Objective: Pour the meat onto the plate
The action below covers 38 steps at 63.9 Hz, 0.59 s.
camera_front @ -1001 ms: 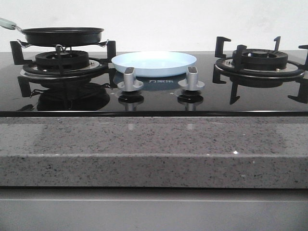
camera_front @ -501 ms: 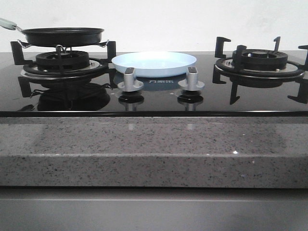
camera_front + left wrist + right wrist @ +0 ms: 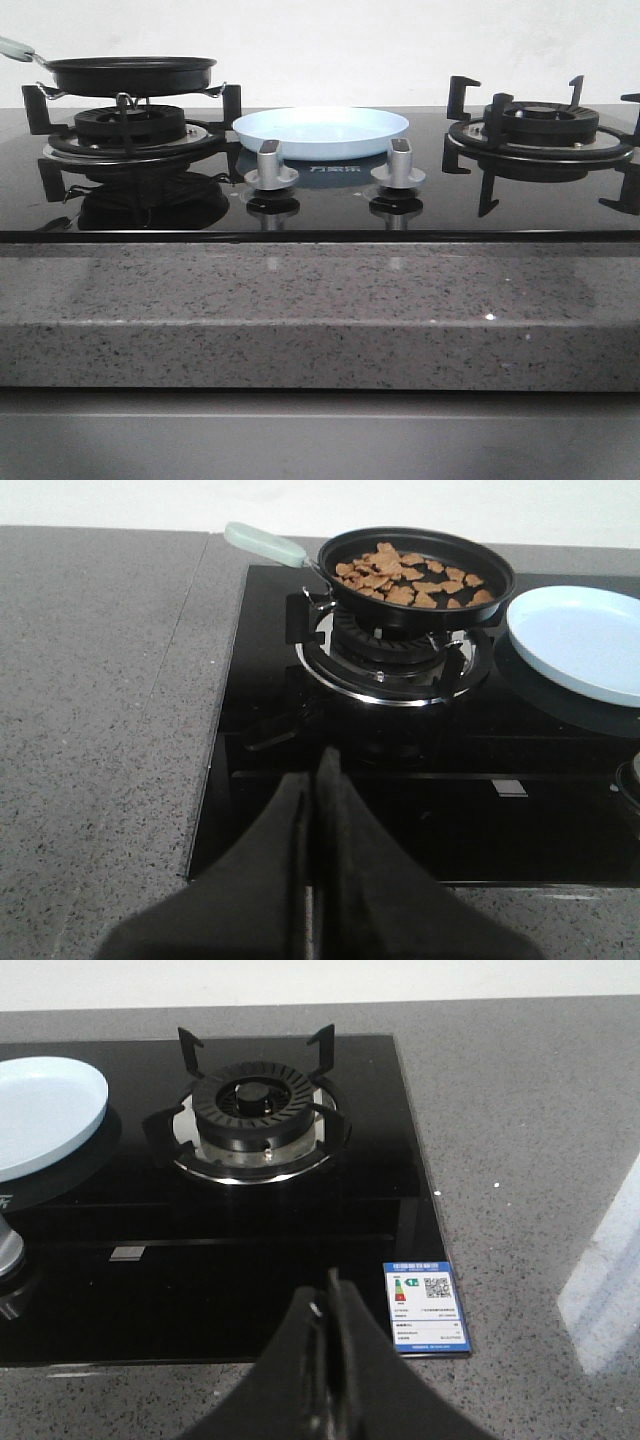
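The meat (image 3: 405,578) is a heap of reddish-brown flat pieces inside a black frying pan (image 3: 500,578) on the left burner; the pan (image 3: 130,72) has a pale green handle (image 3: 263,544). The pale blue plate (image 3: 320,132) sits on the black glass between the two burners, also in the left wrist view (image 3: 585,640) and the right wrist view (image 3: 40,1110). My left gripper (image 3: 313,770) is shut and empty, over the hob's front edge, short of the pan. My right gripper (image 3: 328,1285) is shut and empty near the hob's front right corner. Neither gripper shows in the front view.
Two silver knobs (image 3: 271,165) (image 3: 398,165) stand in front of the plate. The right burner (image 3: 540,130) with black pan supports is bare. A blue and white label (image 3: 427,1307) sits at the hob's front right corner. Grey speckled counter (image 3: 320,300) surrounds the hob.
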Available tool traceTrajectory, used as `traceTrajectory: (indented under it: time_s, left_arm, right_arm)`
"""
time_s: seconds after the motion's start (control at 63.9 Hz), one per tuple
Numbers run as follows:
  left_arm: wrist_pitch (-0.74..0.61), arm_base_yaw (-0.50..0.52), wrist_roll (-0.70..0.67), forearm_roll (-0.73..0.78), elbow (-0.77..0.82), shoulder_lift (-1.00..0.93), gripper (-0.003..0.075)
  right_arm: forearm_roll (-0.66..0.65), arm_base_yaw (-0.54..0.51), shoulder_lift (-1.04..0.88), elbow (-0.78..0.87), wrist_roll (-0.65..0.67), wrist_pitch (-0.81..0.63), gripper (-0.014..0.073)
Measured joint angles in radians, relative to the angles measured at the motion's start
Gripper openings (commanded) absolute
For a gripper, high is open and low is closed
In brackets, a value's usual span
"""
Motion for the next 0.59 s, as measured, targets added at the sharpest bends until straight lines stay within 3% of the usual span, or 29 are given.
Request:
traceTrajectory:
  time_s: [0.094,0.172,0.235,0.313,0.594]
  left_arm:
    - [-0.017,0.0,0.0,0.0,0.0,0.015,0.0115]
    - [-0.027,0.0,0.0,0.0,0.0,0.022,0.0289]
    - [-0.04,0.0,0.0,-0.002,0.0,0.025,0.0429]
    - [-0.056,0.0,0.0,-0.004,0.0,0.026,0.0495]
    - [-0.067,0.0,0.0,-0.01,0.0,0.027,0.0493]
  right_arm:
    - [0.0,0.004,0.004,0.0,-0.01,0.004,0.0195]
    - [0.0,0.027,0.004,0.0,-0.02,0.008,0.0437]
    - [0.0,0.044,0.004,0.0,-0.024,0.008,0.0547]
    - [0.0,0.073,0.004,0.0,-0.031,0.019,0.0573]
    - [0.039,0.165,0.053,-0.009,-0.041,0.049,0.057]
